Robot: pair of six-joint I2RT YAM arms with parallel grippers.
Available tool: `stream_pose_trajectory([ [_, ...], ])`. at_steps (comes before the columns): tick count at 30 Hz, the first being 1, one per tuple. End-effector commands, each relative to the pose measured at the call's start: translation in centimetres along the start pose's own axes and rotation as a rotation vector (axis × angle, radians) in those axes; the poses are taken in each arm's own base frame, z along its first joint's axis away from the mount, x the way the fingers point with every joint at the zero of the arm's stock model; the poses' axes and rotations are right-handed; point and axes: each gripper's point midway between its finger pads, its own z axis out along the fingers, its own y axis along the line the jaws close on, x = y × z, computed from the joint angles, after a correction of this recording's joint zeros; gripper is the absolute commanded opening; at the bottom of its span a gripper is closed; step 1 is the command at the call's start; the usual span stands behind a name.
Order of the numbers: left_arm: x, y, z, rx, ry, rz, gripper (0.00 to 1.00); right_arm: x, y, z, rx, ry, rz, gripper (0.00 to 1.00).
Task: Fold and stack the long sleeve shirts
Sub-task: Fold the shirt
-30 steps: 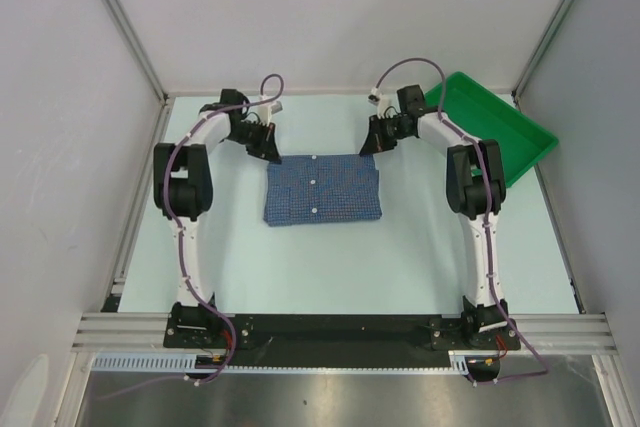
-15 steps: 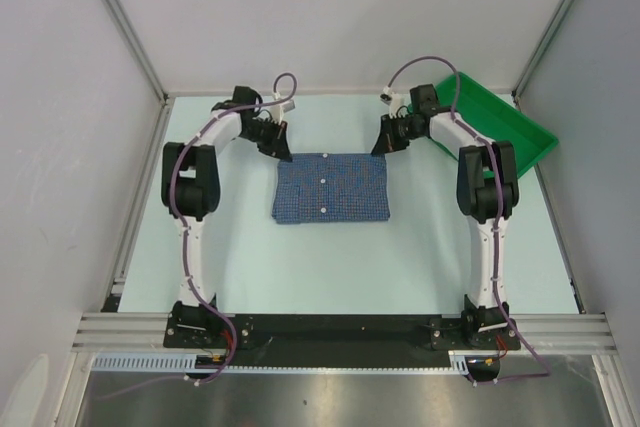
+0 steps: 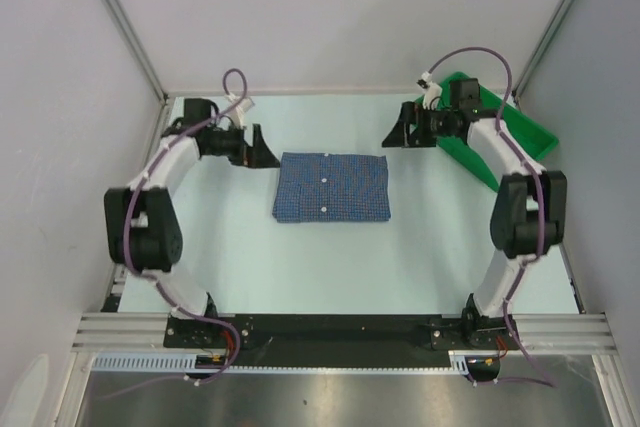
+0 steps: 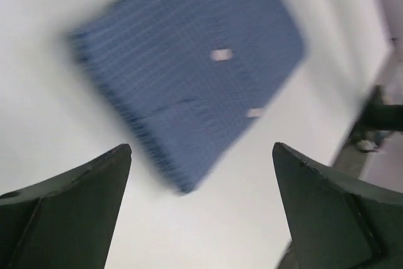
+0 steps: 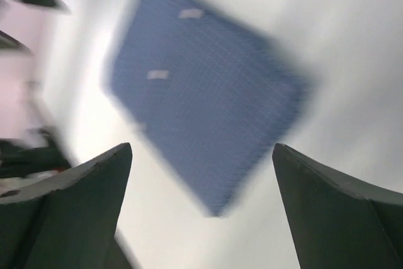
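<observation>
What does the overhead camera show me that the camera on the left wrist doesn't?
Only the overhead view shows the two whole arms and the green tray at the far right. Only the left wrist view shows the left hand close up, its two dark fingers spread wide and holding nothing. Both show the folded blue shirt lying flat on the table, its white buttons visible.

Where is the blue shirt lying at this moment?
In the top view the folded blue shirt lies flat on the table, towards the far side, between the left gripper and the right gripper, touching neither; the green tray stands farther right.
</observation>
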Motion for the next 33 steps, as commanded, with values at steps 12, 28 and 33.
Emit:
stream_pose_trajectory([
  [12, 12.3, -8.8, 11.1, 0.339, 0.175, -0.354, 0.99, 15.4, 9.7, 9.7, -0.398, 0.251, 0.423, 1.0],
  [28, 9.3, -9.4, 2.2, 0.395, 0.161, -0.222, 0.99, 11.2, 7.2, 2.4, -0.36, 0.233, 0.339, 0.99],
  [33, 3.1, -11.9, 6.1, 0.422, 0.103, -0.135, 0.99, 3.5, 10.8, 5.1, -0.415, 0.057, 0.206, 1.0],
])
